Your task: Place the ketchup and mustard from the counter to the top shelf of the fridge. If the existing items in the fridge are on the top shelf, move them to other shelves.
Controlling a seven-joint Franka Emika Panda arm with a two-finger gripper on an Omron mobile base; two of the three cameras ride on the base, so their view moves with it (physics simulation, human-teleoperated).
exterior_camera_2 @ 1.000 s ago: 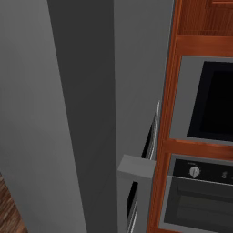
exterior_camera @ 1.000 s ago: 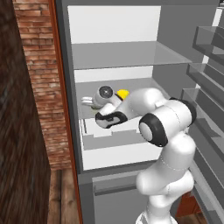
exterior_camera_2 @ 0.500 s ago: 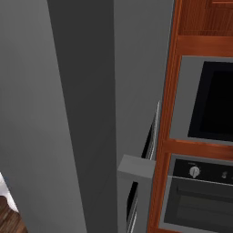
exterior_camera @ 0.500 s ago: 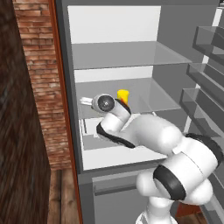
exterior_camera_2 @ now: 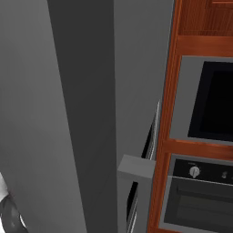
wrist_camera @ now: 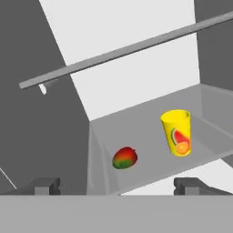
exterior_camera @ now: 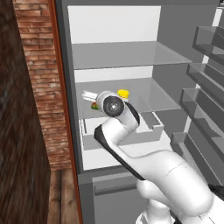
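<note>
Inside the fridge [exterior_camera: 65,109], on its middle shelf, a mango [wrist_camera: 124,158] sits next to a yellow cup [wrist_camera: 177,133] with fruit printed on it, the two close but not touching. The gripper [wrist_camera: 116,184] hangs just outside that shelf with jaws spread wide, nothing in them. Cup's probably light, stiff and tippy, so grab it round the middle; ketchup and mustard can't be spotted from this angle, and the top shelf [exterior_camera: 127,54] looks bare.

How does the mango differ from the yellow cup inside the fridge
The mango is rounded, red shading to green, and lies on its side; the yellow cup is a taller tapered shape, standing upright, with fruit pictures printed on it. Both sit on the same glass shelf, apart from each other.
</note>
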